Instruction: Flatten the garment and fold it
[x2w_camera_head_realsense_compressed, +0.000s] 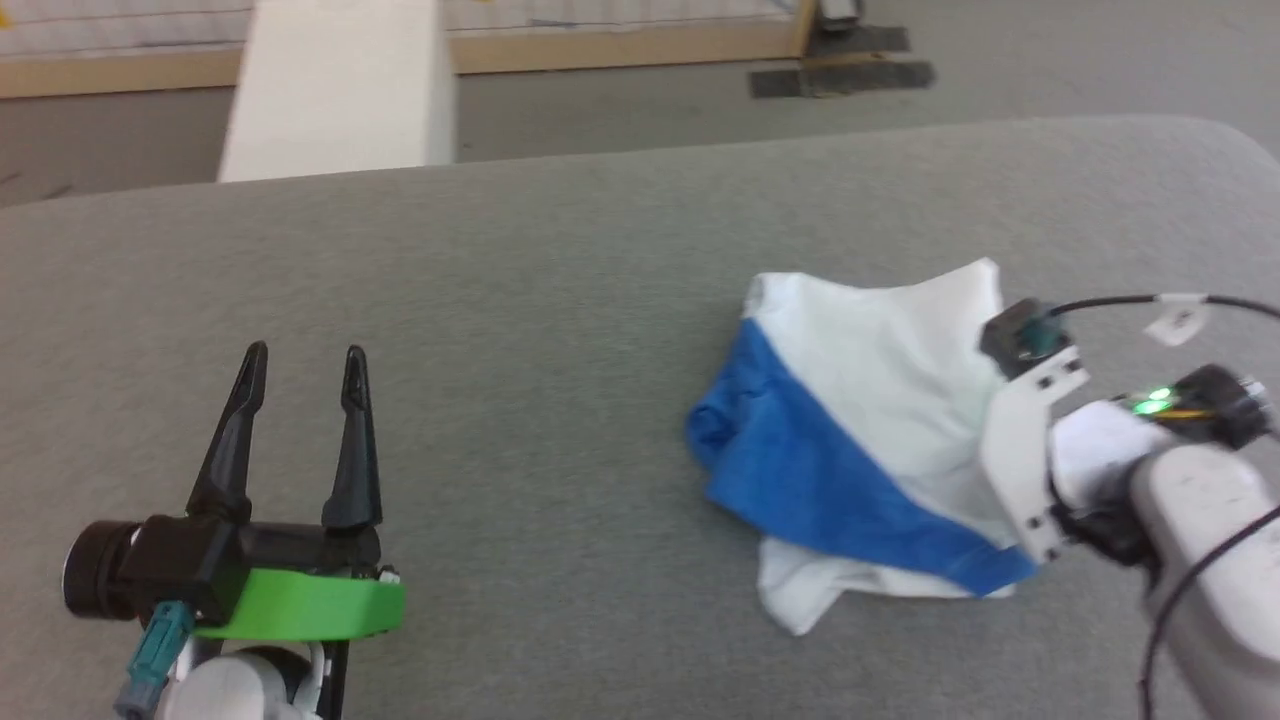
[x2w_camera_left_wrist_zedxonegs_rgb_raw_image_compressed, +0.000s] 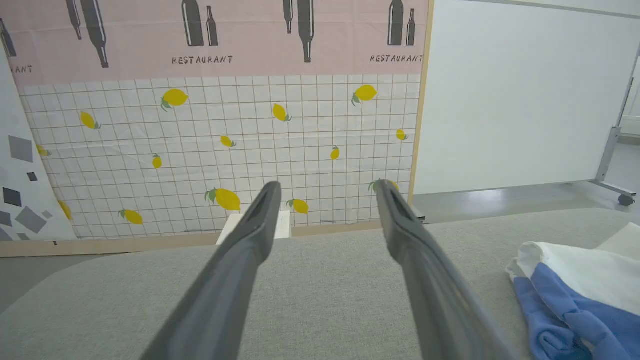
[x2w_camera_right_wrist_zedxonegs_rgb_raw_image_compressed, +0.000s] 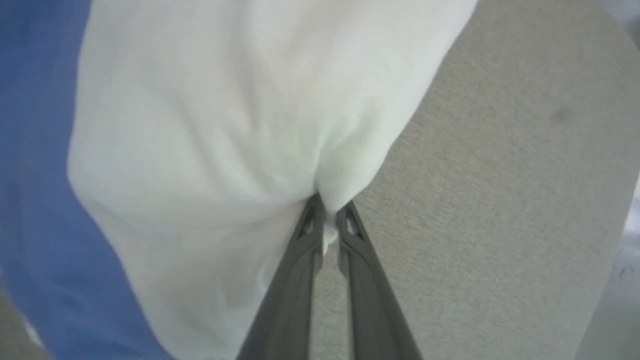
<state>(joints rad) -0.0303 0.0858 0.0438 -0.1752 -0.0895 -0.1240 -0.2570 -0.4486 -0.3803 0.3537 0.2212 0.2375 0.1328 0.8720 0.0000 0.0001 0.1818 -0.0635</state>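
Lying crumpled on the right side of the grey fabric-covered table, the garment shows white cloth crossed by a royal-blue band in the head view. The left gripper sits at the lower left, well apart from it, fingers spread wide and holding nothing. The right arm's white wrist bracket stands over the garment's right edge and hides that arm's fingers.

Left wrist view: the left gripper's two dark fingers stand wide apart above bare table. The garment lies at the lower right. Beyond the table stand a lemon-print backdrop lettered "RESTAURANT" and a white panel.

Right wrist view, somewhat blurred: the right gripper has its fingers drawn almost together, pinching a fold of the garment's white cloth between the tips. Blue cloth runs down the left edge, and grey table shows at the right.
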